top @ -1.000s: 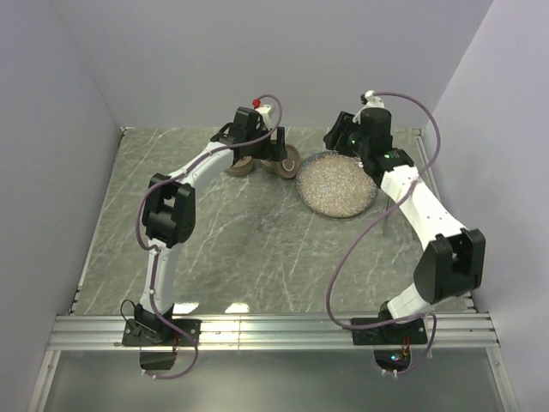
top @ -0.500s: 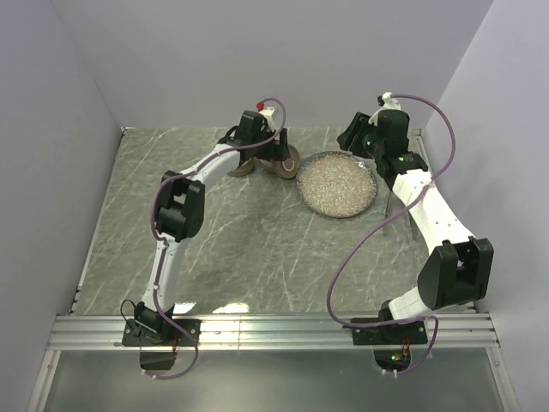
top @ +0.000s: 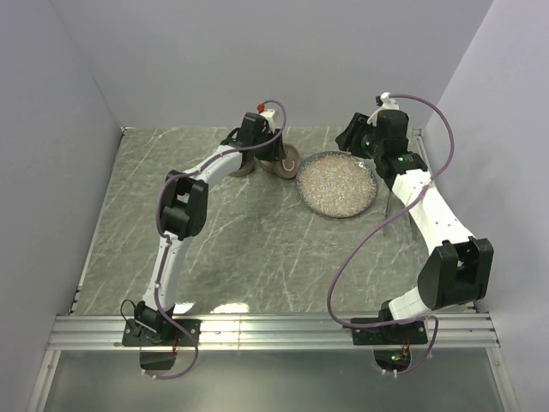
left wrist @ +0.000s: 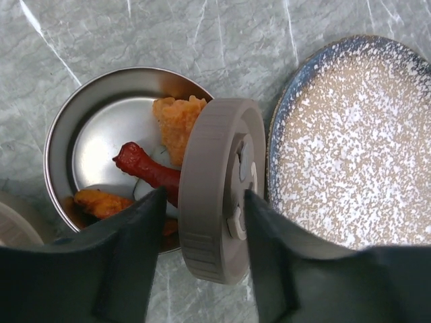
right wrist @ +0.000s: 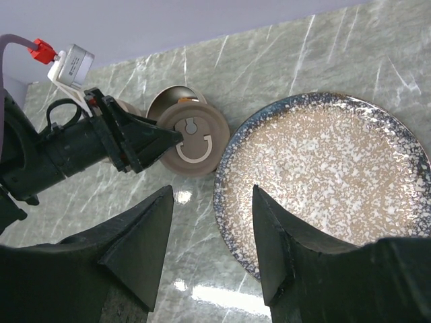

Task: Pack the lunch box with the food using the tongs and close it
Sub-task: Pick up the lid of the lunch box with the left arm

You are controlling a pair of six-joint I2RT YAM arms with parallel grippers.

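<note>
Lid (left wrist: 219,202) now clamped on edge in left tool (left wrist: 203,196), jaws narrowed from wide. Food (left wrist: 176,121) sits inside lunch box (left wrist: 87,128) beneath. Right tool (right wrist: 212,202) half open, empty, above plate (right wrist: 323,168). Packing judged done; closing remains.

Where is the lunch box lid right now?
In the left wrist view, the round grey lid stands on edge between the left end effector's fingers, at the round steel container's rim, on the side nearest the speckled plate.

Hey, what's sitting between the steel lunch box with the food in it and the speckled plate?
The round grey-brown lid, tipped on edge, with the left gripper straddling it; the left wrist view shows it best.
</note>
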